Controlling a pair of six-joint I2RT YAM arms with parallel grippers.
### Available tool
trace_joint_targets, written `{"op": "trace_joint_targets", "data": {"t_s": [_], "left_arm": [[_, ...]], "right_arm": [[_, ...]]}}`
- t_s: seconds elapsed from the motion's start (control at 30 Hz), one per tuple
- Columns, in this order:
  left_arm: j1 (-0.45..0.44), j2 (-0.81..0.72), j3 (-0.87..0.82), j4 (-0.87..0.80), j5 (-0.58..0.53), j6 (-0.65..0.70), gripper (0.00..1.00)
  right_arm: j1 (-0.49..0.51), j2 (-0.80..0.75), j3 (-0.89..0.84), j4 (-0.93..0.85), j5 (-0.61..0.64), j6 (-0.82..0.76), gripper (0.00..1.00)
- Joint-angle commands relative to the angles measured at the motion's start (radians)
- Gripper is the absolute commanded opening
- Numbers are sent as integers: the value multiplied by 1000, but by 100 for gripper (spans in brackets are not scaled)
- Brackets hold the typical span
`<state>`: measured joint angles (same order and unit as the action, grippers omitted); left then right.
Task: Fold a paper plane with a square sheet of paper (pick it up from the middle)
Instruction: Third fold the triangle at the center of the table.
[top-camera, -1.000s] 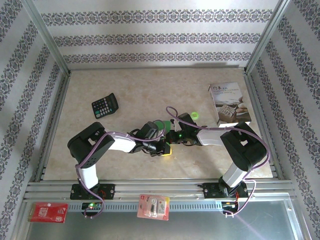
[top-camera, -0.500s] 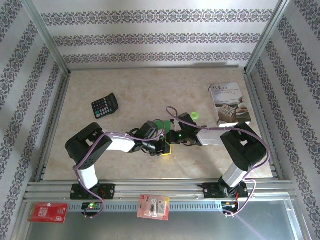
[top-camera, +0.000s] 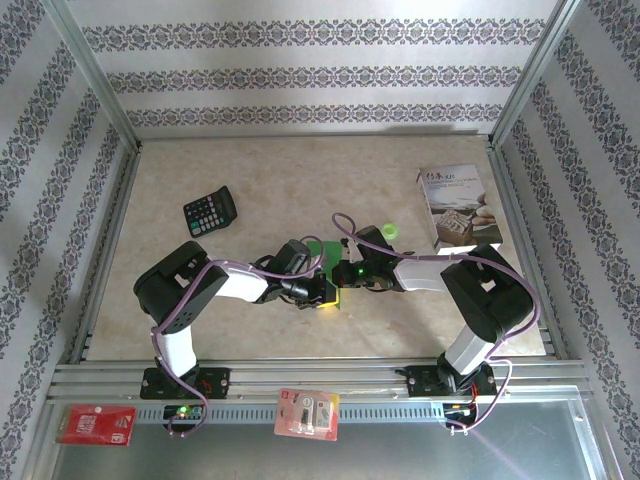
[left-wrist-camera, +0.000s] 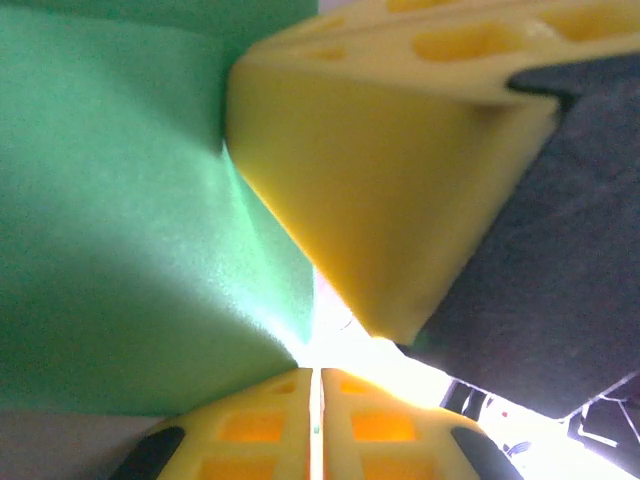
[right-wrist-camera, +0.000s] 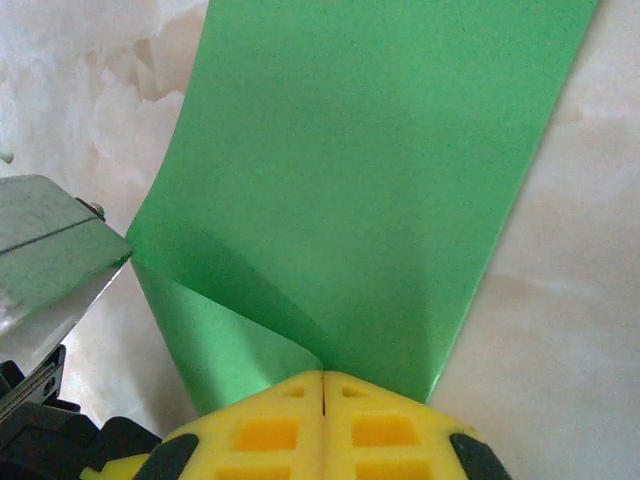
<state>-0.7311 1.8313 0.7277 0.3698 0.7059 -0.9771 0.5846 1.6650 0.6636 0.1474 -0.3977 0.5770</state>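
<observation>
The square sheet of paper (top-camera: 319, 250) is bright green and lies mid-table where both arms meet. In the right wrist view the sheet (right-wrist-camera: 370, 170) is a long strip with one corner curled over. My right gripper (right-wrist-camera: 323, 376) (top-camera: 337, 289) is shut on its near edge. My left gripper (left-wrist-camera: 315, 374) (top-camera: 322, 296) is shut to a hairline slit. The sheet's corner (left-wrist-camera: 130, 220) reaches its tips, and I cannot tell whether it is pinched. The right gripper's yellow finger (left-wrist-camera: 370, 170) hangs close above. The paper plane is out of view.
A black calculator (top-camera: 210, 212) lies at the back left. A white printed booklet (top-camera: 455, 205) sits at the back right, and a small green disc (top-camera: 390, 231) lies just behind the right wrist. Metal frame rails (top-camera: 300, 378) run along the table's near edge.
The left arm's elbow and wrist have shifted slightly toward the back, and a little more green paper shows behind the grippers. The right arm has not moved.
</observation>
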Motion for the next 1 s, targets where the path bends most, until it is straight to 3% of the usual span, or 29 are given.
{"op": "trace_joint_targets", "data": {"t_s": [0.0,0.27,0.7,0.97], "left_arm": [[7,18,21,-41,-22,30,9],[51,-77,-1,-23,-23,19,11],[82,3,11,-64,-32,58,11],[92,-70,12,-76,-32,61,12]], "right_arm": [[-9,24,-37,-109,45,-17,0],[-11,27,-35,-108,45,-17,0],[-12,26,-41,-106,47,-18,0],[-12,30,-35,-109,43,-21,0]]}}
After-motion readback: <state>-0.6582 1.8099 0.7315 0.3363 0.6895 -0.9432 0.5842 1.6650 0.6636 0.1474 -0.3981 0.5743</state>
